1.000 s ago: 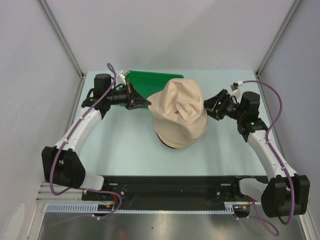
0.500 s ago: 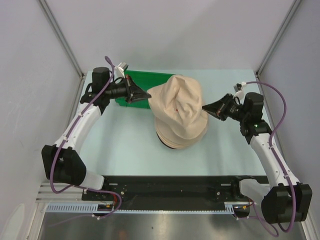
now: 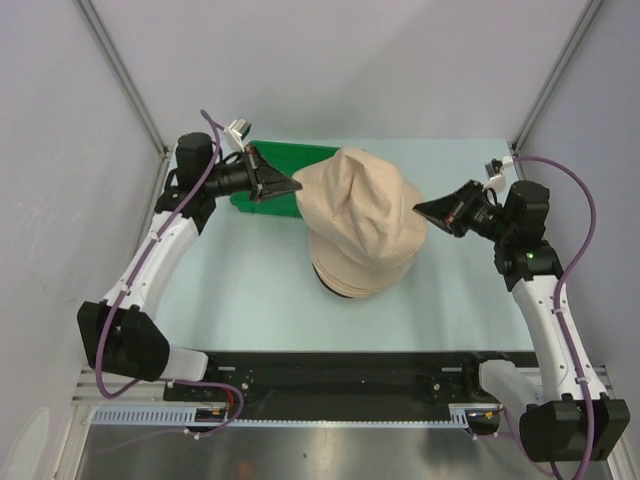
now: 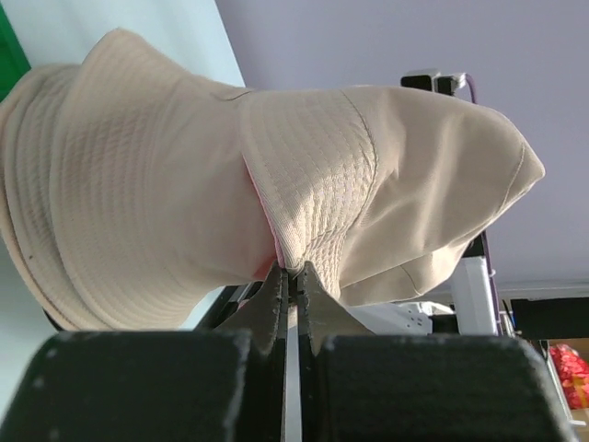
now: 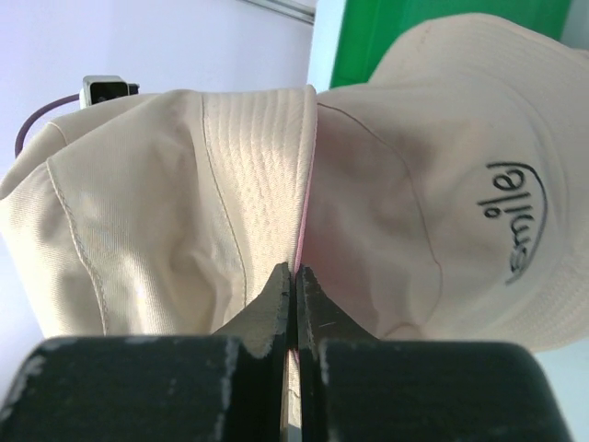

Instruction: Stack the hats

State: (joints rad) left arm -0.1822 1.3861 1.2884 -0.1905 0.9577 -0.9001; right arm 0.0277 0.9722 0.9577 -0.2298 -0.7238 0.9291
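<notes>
The left claw (image 3: 296, 187) is pressed together on the left brim of the upper bucket hat (image 3: 360, 195). The right claw (image 3: 419, 209) is likewise pinched on the brim at the opposite side. The hat hangs stretched between them, over the stack of hats (image 3: 360, 275) that sits near the middle of the desk (image 3: 250, 290).

The left arm (image 3: 160, 250) reaches up along the desk's left edge and bends inward, so its claw points right. The right arm (image 3: 545, 300) mirrors it along the right edge, with its claw pointing left.

A green tray (image 3: 285, 157) lies at the far edge, left of centre, behind the left claw.

The left wrist view shows a pink lining (image 4: 270, 241) just above the closed fingertips, which the overhead view hides. The right wrist view shows black "smile" lettering (image 5: 511, 216) on beige fabric, though it is hard to say whether that is on the held hat or on one beneath.
</notes>
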